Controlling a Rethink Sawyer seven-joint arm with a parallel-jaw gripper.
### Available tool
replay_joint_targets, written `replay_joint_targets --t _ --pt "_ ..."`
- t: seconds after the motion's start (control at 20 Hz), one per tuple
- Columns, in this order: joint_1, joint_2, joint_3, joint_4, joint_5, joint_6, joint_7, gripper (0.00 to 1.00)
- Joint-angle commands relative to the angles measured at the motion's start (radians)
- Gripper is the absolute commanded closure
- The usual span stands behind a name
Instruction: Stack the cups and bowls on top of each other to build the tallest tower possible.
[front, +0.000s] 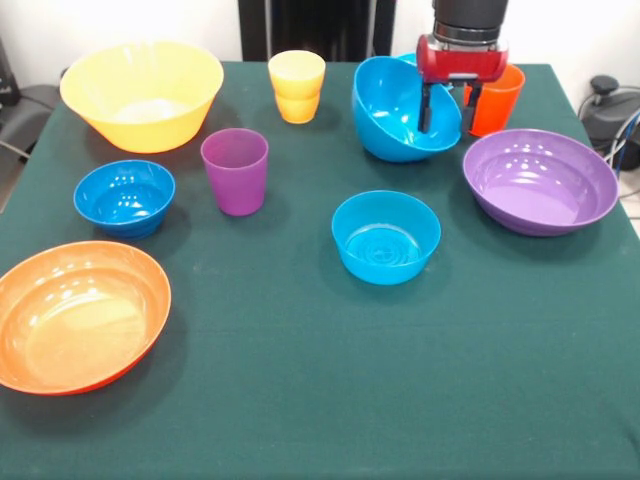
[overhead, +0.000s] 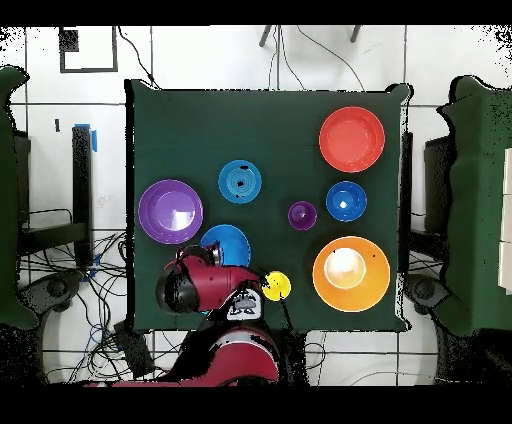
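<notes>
I see my gripper (front: 446, 108) at about 1 o'clock on the green table (front: 300, 400) in the front view, with its two dark fingers (front: 426, 110) pointing down. One finger sits inside a mid-blue bowl (front: 395, 115) and the other sits outside its rim, so the fingers look pinched onto the wall of that bowl, and the bowl is tipped up on its side. Just behind the gripper stands the orange cup (front: 500, 98) (I can only see part of it). The purple bowl (front: 540, 180) rests at 3 o'clock, near the tipped bowl. A second blue bowl (front: 386, 237) sits close to the middle of the table, right way up. The purple cup (front: 235, 170) stands at about 10 o'clock, and the small dark blue bowl (front: 124, 197) is just beside it, further out toward 9 o'clock. The big yellow bowl (front: 142, 95) is at 11 o'clock, and two yellow cups stand at 12 o'clock. The wide orange bowl (front: 78, 315) lies at 8 o'clock. The two yellow cups are stacked, one inside the other.
</notes>
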Motion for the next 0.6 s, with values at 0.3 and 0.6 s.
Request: replay_joint_targets --t 0.3,0.6 --pt "-0.076 -0.1 0.107 0.013 -0.023 0.119 0.115 0.0" --pt "-0.089 -0.152 0.127 0.035 -0.016 0.167 0.11 0.0"
